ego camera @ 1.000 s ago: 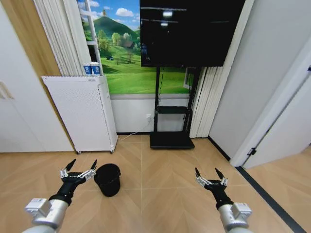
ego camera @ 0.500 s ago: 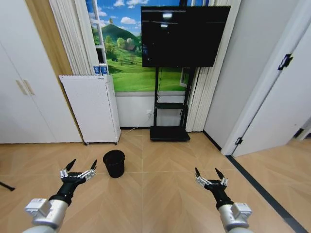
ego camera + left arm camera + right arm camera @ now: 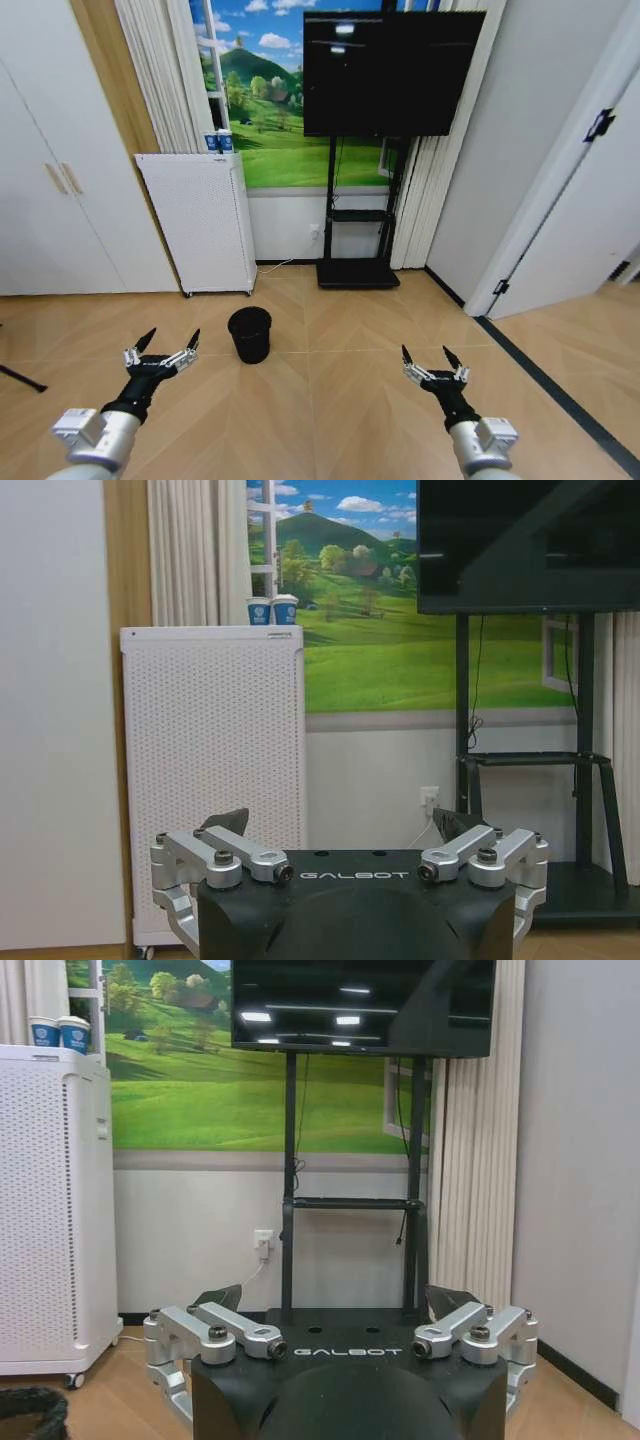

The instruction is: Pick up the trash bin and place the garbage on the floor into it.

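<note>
The trash bin (image 3: 250,333) stands upright on the floor (image 3: 340,400), ahead of the robot and slightly left of centre — closer to the left gripper (image 3: 162,348) than to the right gripper (image 3: 431,363). Both grippers hover high with fingers spread and empty. The bin's open mouth faces up — a reach from the left arm looks the shorter one. No garbage is visible.
</note>
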